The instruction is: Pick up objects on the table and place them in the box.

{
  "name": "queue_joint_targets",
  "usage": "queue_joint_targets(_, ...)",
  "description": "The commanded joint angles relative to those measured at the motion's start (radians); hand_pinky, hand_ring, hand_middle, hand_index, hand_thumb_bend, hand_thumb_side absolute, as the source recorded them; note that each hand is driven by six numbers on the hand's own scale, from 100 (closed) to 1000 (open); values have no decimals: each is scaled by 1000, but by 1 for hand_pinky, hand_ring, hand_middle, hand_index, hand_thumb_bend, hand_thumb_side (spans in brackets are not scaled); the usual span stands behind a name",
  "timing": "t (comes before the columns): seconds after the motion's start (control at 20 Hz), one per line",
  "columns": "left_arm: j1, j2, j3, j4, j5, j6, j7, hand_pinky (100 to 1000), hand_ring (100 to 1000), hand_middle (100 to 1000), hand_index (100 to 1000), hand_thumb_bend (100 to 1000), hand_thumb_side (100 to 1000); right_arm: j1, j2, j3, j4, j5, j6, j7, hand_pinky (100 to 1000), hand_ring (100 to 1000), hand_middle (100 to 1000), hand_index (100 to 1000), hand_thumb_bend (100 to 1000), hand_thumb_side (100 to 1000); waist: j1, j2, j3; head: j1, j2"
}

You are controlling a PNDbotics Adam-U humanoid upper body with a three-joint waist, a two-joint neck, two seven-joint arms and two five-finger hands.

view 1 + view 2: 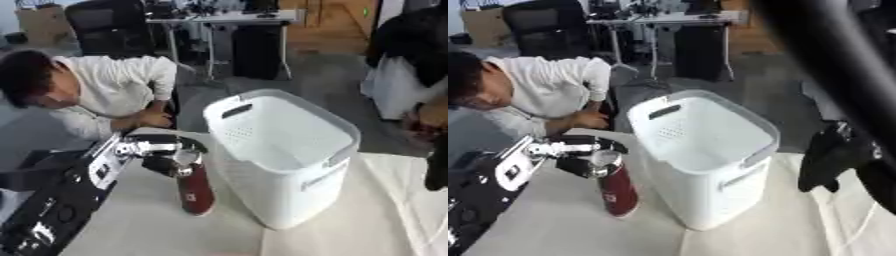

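A dark red bottle [196, 192] with a silver cap stands slightly tilted on the cloth-covered table [157, 230], just left of the white plastic basket [289, 155]. My left hand [166, 156] comes in from the left and its fingers are open round the bottle's top. The basket stands upright and looks empty inside. At the right, beyond the basket, my right hand [829, 160] hangs as a dark shape above the table; whether its fingers are curled I cannot tell. My right arm [833, 65] crosses the right eye view as a dark blurred bar.
A person in a white shirt [114, 90] leans over the table's far left corner, a hand [153, 120] resting near my left arm. Desks and a black chair [105, 27] stand behind. Bare cloth lies in front of the bottle and basket.
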Motion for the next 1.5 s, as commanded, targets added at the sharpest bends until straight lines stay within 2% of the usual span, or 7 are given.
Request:
queue_joint_targets(0.05,-4,2,0,14,-18,-199,-217,809,1000,1000,1000,425,660,-22,0,-3,-11,-1,-190,191,135,414,466,649,100,1000,-2,-6,0,7,-9)
queue_joint_targets(0.3,-4,-1,0,19,-36,-200,-226,755,998,1000,1000,395,583,-23,1,-3,-11,-1,-190,191,136,414,466,649,100,1000,-2,-6,-1,6,-10)
queue_joint_targets(0.5,-2,-4,-2,23,-47,-203,-237,667,921,1000,1000,378,571,-23,1,-3,-11,-1,-189,192,135,414,466,649,100,1000,-2,-6,-1,6,-10)
queue_joint_targets(1.0,-1,-9,-6,34,-58,-213,-239,571,812,1000,1000,355,552,-23,1,-2,-11,-1,-189,195,135,414,466,650,100,1000,-1,-5,1,8,-9)
queue_joint_targets(1.15,-1,-8,-5,33,-64,-213,-239,503,727,985,1000,299,473,-22,1,-2,-11,-1,-188,195,135,414,466,649,100,1000,-1,-6,1,8,-9)
queue_joint_targets(1.5,-4,-8,-2,33,-57,-211,-239,482,700,937,1000,282,482,-22,0,-3,-11,-1,-188,197,135,414,466,650,100,1000,-1,-6,1,8,-10)
